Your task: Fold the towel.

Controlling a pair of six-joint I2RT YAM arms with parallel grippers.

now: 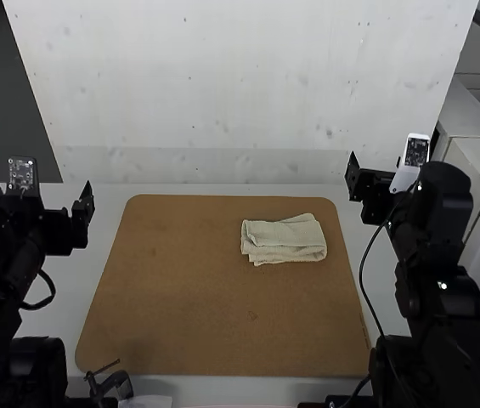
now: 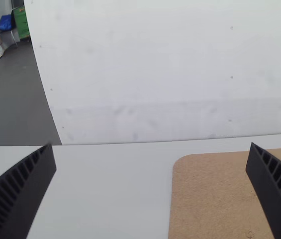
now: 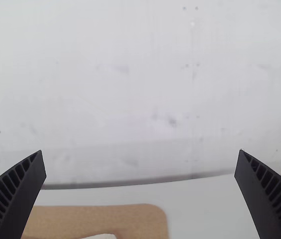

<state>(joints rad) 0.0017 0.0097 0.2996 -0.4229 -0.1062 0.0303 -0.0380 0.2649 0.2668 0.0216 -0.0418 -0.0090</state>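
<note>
Lying folded between both parted pairs of jaws, the towel (image 1: 285,240) sits nearer the right.

The right wrist view's edge cuts off most of the towel (image 3: 103,236).

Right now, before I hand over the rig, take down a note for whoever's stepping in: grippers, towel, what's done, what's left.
Left gripper: open, holding nothing, off the board's left side.
Right gripper: open, holding nothing, off the board's right side.
Towel: cream, lying on the far right part of the brown board.
Done: towel is folded into a small, layered bundle; neither gripper is touching it.
Left: the fold looks essentially finished. Its edges don't line up neatly, so perhaps just straighten them if a tidier fold is wanted.
</note>
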